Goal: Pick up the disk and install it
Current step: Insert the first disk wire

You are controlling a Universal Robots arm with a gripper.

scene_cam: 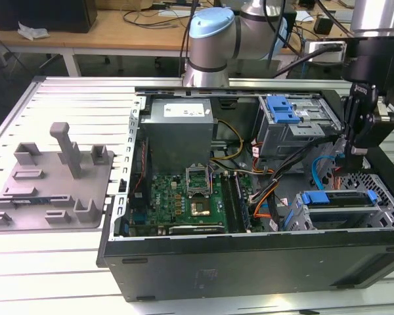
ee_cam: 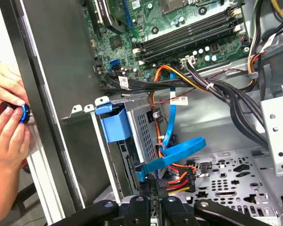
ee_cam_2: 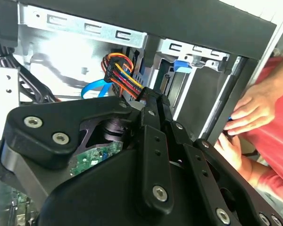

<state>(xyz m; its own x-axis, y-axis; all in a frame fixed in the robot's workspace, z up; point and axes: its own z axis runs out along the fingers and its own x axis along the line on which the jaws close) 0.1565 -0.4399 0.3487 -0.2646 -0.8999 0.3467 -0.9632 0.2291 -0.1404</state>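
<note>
Surface: a pale slatted metal table [scene_cam: 65,262] is carrying the whole set-up and is stretching well away from the gripper toward the exterior view's left.
Room: wooden-topped benches [scene_cam: 118,29] are standing behind the arm, with loose cables lying on them.
Arm: 1 arm [scene_cam: 213,39] is rising at the back of the table.
Gripper: 1 gripper [scene_cam: 356,151] is reaching down into the case at the exterior view's right. In both wrist views its fingers are pressing together. Whether anything is pinched between them, I cannot tell.
Case: 1 open computer case [scene_cam: 249,262] is lying on its side around the gripper.
Disk: 1 disk [scene_cam: 338,199] is sitting in a metal cage [scene_cam: 384,211] just below the gripper, apart from the fingers, its blue carrier frame facing up.
Wires: 1 bundle of orange, red and yellow wires [ee_cam: 177,178] is ending right beside the fingertips. 1 flat blue cable [ee_cam: 181,149] is looping just past them.
Blue plastic piece: 1 more [scene_cam: 280,108] is lying on another bay, well apart from the gripper.
Hands: 2 hands [ee_cam: 7,134] are working outside the case wall, near the gripper, pinching 1 small blue knob [ee_cam: 23,114].
Grey box: 1 box with a white sticker [scene_cam: 180,128] is standing deeper in the case, well away from the gripper.
Board: 1 green circuit board [scene_cam: 177,200] is lying between that box and the case's near wall.
Fixture plate: 1 grey plate with upright posts [scene_cam: 52,190] is resting on the table outside the case, farthest from the gripper.
</note>
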